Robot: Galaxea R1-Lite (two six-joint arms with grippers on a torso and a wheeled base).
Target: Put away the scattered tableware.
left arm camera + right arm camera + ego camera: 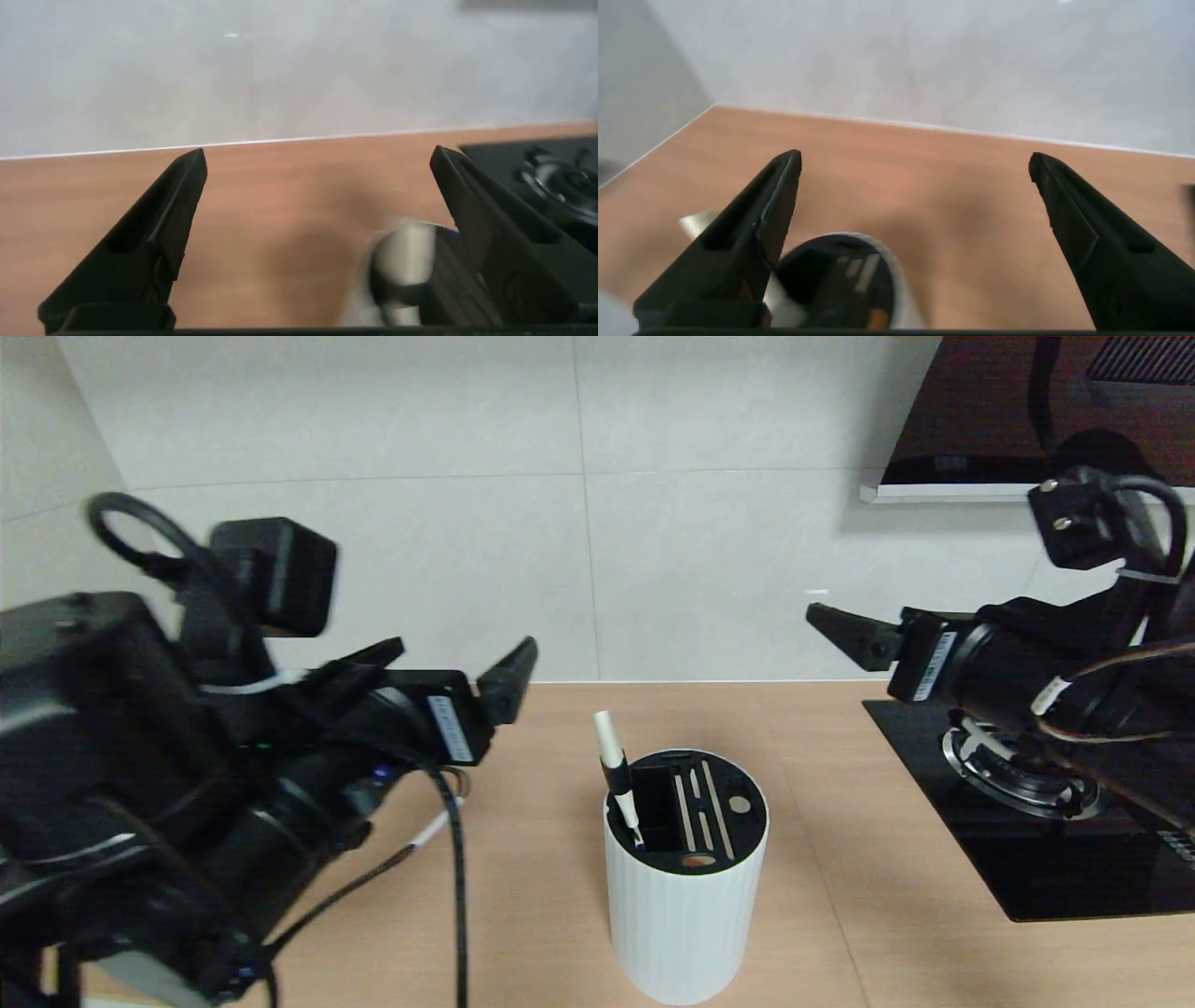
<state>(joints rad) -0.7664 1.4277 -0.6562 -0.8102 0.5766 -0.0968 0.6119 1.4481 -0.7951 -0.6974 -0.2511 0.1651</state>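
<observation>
Both arms hang above the worktop (523, 896) with nothing in them: the left end effector (317, 154) is spread wide and empty, and the right end effector (913, 161) likewise. The white holder (686, 915) stands below and between them, with one white-handled utensil (616, 775) leaning out on the side nearer the left one. I'd worry that a careless descent could clip that handle or tip the tall, narrow holder. The left arm's loose cable (457, 896) might also snag it.
</observation>
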